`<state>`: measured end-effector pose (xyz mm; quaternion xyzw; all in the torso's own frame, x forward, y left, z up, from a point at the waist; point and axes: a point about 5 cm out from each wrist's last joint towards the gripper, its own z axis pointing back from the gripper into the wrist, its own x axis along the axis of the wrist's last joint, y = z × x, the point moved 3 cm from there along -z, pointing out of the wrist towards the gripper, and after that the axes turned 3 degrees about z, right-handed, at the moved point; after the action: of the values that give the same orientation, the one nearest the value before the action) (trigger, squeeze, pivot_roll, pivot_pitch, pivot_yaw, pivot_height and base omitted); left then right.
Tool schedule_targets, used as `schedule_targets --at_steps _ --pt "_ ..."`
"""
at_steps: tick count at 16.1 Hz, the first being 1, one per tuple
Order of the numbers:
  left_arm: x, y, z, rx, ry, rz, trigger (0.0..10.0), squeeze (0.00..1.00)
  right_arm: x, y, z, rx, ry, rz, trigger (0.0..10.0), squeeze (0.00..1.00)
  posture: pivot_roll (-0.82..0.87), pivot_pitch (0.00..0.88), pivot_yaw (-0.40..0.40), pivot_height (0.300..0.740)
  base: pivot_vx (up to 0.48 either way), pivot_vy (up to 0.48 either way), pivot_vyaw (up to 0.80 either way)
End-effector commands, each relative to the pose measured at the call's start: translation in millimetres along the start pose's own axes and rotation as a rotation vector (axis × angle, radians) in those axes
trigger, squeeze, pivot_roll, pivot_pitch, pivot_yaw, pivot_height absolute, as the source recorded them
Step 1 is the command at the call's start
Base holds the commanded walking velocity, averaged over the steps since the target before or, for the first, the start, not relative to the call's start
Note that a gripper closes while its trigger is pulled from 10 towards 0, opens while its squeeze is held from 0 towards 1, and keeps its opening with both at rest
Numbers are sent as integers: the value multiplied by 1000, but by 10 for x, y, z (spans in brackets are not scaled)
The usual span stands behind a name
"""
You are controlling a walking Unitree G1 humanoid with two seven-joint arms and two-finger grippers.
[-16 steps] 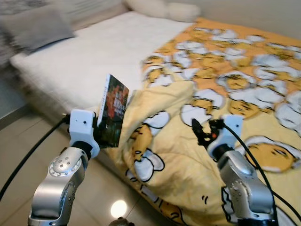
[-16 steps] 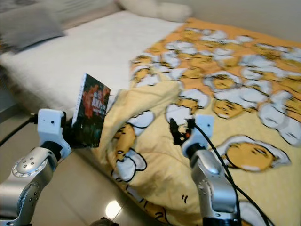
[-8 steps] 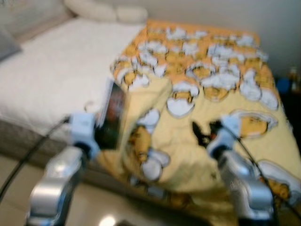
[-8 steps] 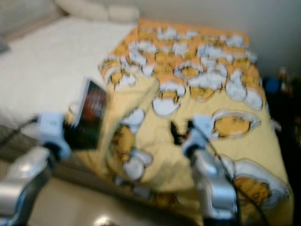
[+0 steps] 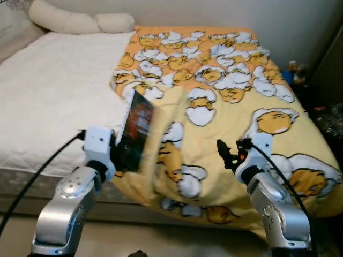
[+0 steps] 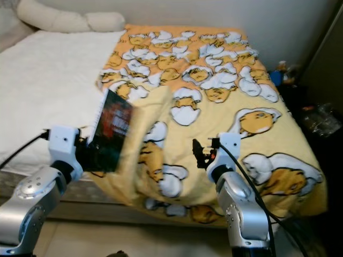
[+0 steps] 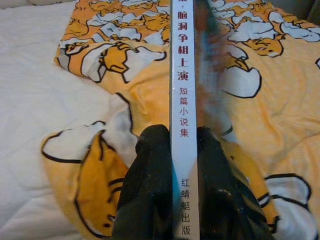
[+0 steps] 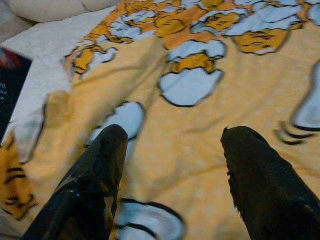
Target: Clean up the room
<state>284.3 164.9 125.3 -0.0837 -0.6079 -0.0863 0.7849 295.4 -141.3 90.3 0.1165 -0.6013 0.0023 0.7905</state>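
Closest in, left gripper [image 7: 182,150] clamped on the spine of a book [image 5: 135,131], carried upright over the near edge of the bed [image 5: 48,107]. Looks light and stiff, glossy cover probably slick, so best pinched low across the spine as here. Right gripper [image 8: 172,150] spread wide, nothing held, poised above the soft yellow egg-print blanket [image 5: 225,91]. Farther back, pale pillows [image 5: 80,22] against the wall.

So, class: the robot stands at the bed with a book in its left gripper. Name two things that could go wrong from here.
1. The left gripper pinches the book only at its spine end, upright, so it might tilt or slip out.
2. The open right gripper hovers just above the yellow duvet; its fingers could snag the loose folds.
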Motion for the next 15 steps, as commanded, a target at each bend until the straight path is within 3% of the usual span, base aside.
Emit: schedule_targets --at_steps 1,15 --pt "94 91 29 34 -36 -24 10000 0 29 90 -22 25 -10 10 10000 0 67 0 17 740 0 454 0" --pt "91 103 33 37 -27 -37 10000 0 21 93 -25 27 -16 37 10000 0 79 0 15 740 0 455 0"
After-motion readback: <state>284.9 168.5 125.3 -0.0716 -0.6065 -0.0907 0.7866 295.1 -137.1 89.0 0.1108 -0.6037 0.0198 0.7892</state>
